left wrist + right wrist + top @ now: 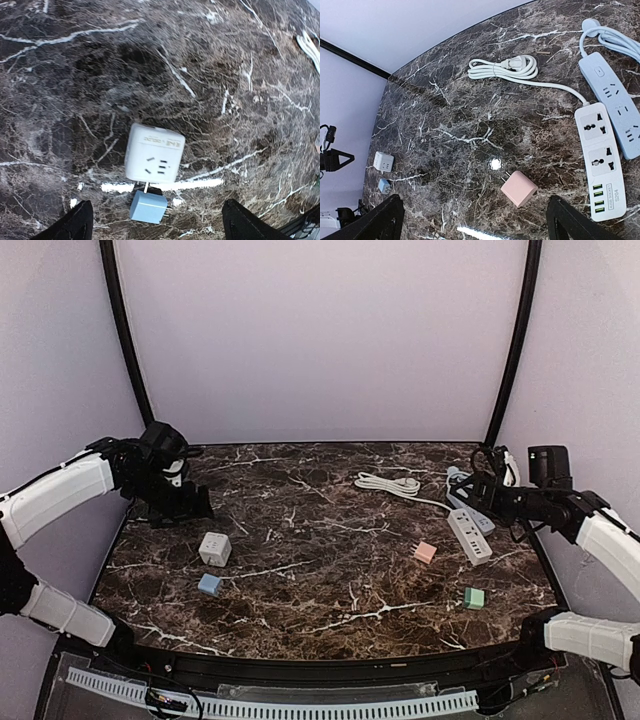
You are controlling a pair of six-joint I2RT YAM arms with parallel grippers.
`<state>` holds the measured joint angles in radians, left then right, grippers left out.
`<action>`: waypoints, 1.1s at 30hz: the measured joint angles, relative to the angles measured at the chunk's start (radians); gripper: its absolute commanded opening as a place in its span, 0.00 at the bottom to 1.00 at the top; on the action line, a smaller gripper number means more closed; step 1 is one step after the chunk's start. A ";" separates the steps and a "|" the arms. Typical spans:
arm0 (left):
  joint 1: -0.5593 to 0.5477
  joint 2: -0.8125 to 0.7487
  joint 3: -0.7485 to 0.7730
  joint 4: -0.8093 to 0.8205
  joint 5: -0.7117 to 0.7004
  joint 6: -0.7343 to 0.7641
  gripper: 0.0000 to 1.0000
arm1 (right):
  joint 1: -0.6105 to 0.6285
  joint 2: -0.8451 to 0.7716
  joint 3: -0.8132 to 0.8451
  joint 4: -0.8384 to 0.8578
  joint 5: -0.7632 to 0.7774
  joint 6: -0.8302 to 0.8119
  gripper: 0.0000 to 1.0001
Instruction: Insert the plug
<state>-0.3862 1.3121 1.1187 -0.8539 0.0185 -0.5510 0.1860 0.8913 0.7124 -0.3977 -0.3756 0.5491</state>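
A white cube socket adapter (pixel 214 548) lies on the marble table at the left, with a blue plug cube (pixel 209 585) just in front of it. In the left wrist view the adapter (pixel 154 153) shows its socket face and the blue plug (pixel 148 206) lies next to it. My left gripper (pixel 185 502) is open and empty, hovering behind them, its fingers (pixel 75 225) spread wide. A pink plug (pixel 518 188) lies next to the white power strip (pixel 599 166). My right gripper (pixel 478 485) is open and empty above the strips.
A blue power strip (pixel 619 111) lies beside the white one at the right edge. A coiled white cable (pixel 505 66) lies behind them. A green plug cube (pixel 474 597) sits at the front right. Curtain walls and black poles enclose the table.
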 measured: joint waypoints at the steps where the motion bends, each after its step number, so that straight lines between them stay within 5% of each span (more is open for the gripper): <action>1: -0.027 0.011 0.000 0.000 0.002 -0.003 0.90 | 0.000 -0.005 -0.002 -0.007 -0.005 0.003 0.99; 16: -0.438 0.204 0.233 0.040 -0.069 0.098 0.90 | -0.004 0.116 0.047 -0.258 0.146 -0.011 0.99; 33: -0.634 0.515 0.515 0.035 -0.137 0.154 0.85 | -0.005 0.411 0.169 -0.353 0.364 -0.060 0.99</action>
<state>-1.0206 1.8275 1.6337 -0.8188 -0.1188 -0.3969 0.1806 1.3022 0.8814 -0.7509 -0.0120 0.4896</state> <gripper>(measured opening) 0.853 0.986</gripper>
